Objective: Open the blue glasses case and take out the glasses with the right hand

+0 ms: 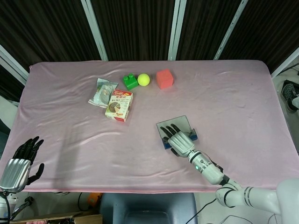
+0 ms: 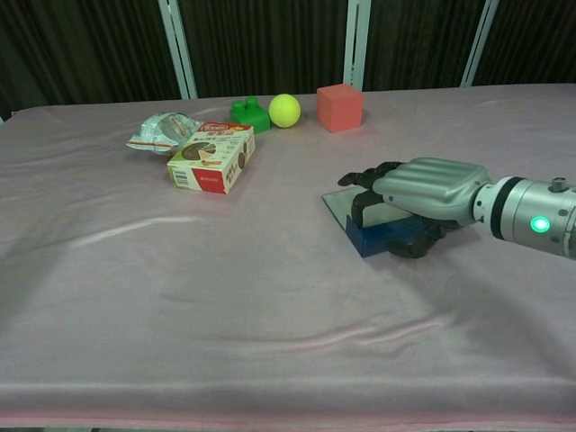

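- Open blue glasses case (image 2: pixel 378 236), grey-lined lid laid flat, sitting on the pink tablecloth (image 1: pixel 70 140) at about 5 o'clock from the table's middle.
- Right hand (image 1: pixel 177 140) (image 2: pixel 423 191) lying palm-down over the case, dark fingers (image 2: pixel 364 184) curled down into the tray; whether anything is pinched, cannot tell.
- Glasses hidden under the hand in both views.
- Left hand (image 1: pixel 21 161) at the 8 o'clock corner by the table edge, fingers loosely apart, holding nothing.
- At 11 to 12 o'clock, in a loose cluster: crinkled silver snack packet (image 1: pixel 103 92), small printed cardboard box (image 1: pixel 118 105), green toy brick (image 1: pixel 130 81), yellow-green ball (image 1: pixel 143 79), red foam cube (image 1: pixel 164 78).
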Tool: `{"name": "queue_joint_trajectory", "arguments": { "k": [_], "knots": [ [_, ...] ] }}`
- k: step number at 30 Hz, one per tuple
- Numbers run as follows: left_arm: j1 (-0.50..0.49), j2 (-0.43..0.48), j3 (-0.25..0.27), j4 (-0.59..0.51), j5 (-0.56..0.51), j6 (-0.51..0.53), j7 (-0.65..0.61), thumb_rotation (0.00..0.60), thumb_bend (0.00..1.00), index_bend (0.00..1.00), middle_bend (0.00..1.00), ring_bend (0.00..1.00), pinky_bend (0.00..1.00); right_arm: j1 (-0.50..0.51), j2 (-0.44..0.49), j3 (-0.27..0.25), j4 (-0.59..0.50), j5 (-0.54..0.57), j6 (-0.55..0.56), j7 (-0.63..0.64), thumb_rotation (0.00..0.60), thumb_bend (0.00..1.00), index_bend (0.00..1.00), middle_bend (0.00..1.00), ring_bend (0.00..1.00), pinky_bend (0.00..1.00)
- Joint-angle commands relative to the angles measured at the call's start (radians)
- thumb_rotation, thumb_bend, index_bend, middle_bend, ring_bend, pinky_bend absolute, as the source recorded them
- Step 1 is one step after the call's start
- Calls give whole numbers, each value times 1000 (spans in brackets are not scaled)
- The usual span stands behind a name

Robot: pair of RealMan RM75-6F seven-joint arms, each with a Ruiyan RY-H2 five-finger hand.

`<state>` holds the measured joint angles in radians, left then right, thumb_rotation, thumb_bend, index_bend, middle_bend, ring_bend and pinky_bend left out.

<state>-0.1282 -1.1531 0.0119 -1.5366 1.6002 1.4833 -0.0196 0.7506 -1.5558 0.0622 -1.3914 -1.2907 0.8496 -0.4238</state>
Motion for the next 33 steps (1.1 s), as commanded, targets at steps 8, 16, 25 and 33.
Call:
{"name": "queue_joint_trajectory", "arguments": {
  "k": [8, 16, 25, 33],
  "knots": [
    [-1, -4, 2, 0, 4, -2, 9, 600, 433, 0, 0, 0, 136, -44, 77, -79, -106, -97, 53, 5, 600, 549, 457, 102, 69, 0],
    [-4, -13, 7, -3, 10, -11, 33, 600, 434, 0, 0, 0, 136, -130, 214, -199, -169, -220, 145, 60, 600, 549, 467, 102, 70, 0],
    [-17, -28, 4, -3, -7, -44, 67, 600, 434, 0, 0, 0, 136, -194, 290, -260, -94, -323, 221, 203, 600, 550, 477, 102, 71, 0],
    [-25, -40, 4, -6, -18, -66, 95, 600, 434, 0, 0, 0, 136, -216, 293, -246, 8, -304, 203, 273, 600, 550, 479, 102, 71, 0]
  ]
}}
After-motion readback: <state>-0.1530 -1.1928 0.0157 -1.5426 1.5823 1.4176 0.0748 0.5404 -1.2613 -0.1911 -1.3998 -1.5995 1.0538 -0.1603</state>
